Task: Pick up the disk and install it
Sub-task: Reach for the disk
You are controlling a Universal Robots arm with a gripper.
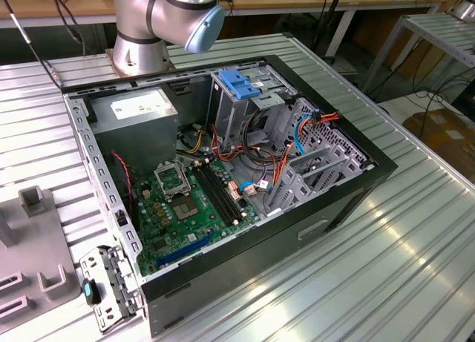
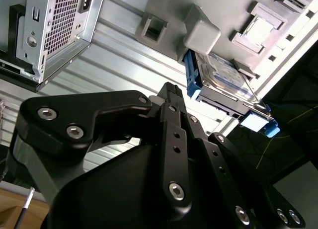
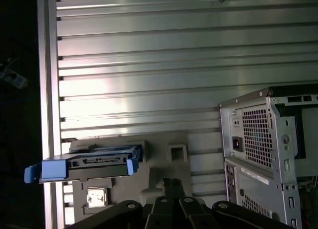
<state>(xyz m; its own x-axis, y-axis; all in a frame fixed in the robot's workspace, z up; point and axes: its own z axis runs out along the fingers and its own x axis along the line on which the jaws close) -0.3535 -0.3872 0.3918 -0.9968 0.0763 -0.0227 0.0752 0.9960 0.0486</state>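
Note:
The disk (image 2: 224, 76) is a silver drive with blue side rails. It rests on a grey fixture plate (image 2: 169, 10) near the table's edge. In the first wrist view the disk (image 3: 84, 164) shows edge-on, its connector side facing the camera. My gripper (image 3: 171, 183) hangs above the fixture beside the disk and apart from it. Its black fingers (image 2: 171, 92) are shut together with nothing between them.
An open computer case (image 1: 341, 208) lies on the ribbed aluminium table (image 1: 415, 238), with a bare blue bracket (image 1: 239, 86) in its drive cage and a grey power supply box (image 1: 137, 108). The case's rear panel (image 3: 268, 149) stands close to the fixture. The table edge (image 3: 47, 90) runs beside the disk.

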